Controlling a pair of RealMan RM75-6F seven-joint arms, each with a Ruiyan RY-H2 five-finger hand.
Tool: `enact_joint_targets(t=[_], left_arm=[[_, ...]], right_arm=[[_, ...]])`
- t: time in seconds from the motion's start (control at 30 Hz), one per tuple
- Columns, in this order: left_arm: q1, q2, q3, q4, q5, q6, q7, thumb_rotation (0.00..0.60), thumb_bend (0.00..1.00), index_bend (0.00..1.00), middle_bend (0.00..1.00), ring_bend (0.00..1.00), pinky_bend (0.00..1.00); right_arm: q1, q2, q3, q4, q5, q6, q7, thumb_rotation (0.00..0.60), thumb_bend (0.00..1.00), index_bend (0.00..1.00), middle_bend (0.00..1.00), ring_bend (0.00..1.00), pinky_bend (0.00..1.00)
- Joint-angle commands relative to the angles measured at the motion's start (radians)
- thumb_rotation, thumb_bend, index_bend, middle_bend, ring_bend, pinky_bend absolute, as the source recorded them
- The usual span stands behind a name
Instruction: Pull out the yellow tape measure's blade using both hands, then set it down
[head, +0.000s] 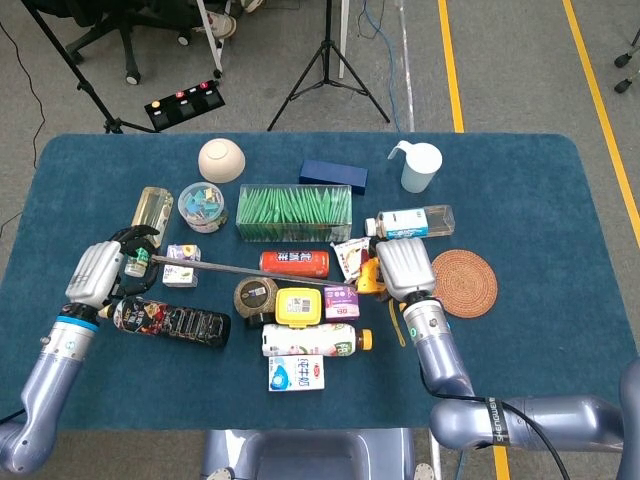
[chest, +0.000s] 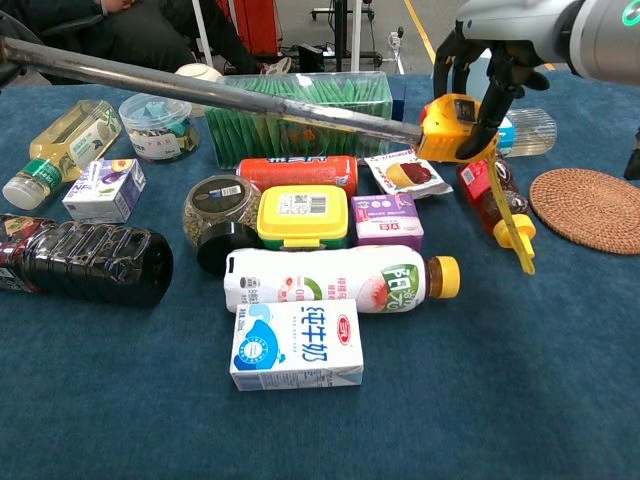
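Table (head: 560, 200): was covered in blue cloth and crowded with bottles, cartons and jars.
Blade (chest: 220, 90): stretched taut above the clutter, running from the left hand across to the case.
Right hand (head: 403, 268): gripped the yellow tape measure (chest: 450, 128) with fingers wrapped around it, held above the table beside the woven coaster (head: 463, 283).
Left hand (head: 97, 274): had fingers curled, pinching the blade's tip near the oil bottle (head: 150, 212).
Strap (chest: 510, 225): hung loose below the case.

In the head view the right hand (head: 405, 268) covers most of the yellow tape measure (head: 368, 278). In the chest view the blade (chest: 210, 90) runs off the left edge, so the left hand (head: 97, 273) is mostly out of that picture. The dark bottle (chest: 85, 262) is also cut by that edge.
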Motion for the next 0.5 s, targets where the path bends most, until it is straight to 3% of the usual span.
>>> enact_joint_targets(t=[0.03,0.5], left_arm=[[0.008,0.012,-0.004,0.010,0.002,0.003,-0.014,0.600,0.44,0.57,0.26,0.21,0.38],[0.008,0.017,-0.017,-0.001,0.015,-0.007,-0.023,0.600,0.44,0.57,0.26,0.21,0.38]], right_arm=[[-0.003,0.003,-0.004,0.002,0.000,-0.003,0.002,0.600,0.33,0.70,0.65,0.79,0.79],[-0.005,-0.006,-0.002,-0.002,-0.010,-0.003,0.009,0.600,0.33,0.70,0.65,0.79,0.79]])
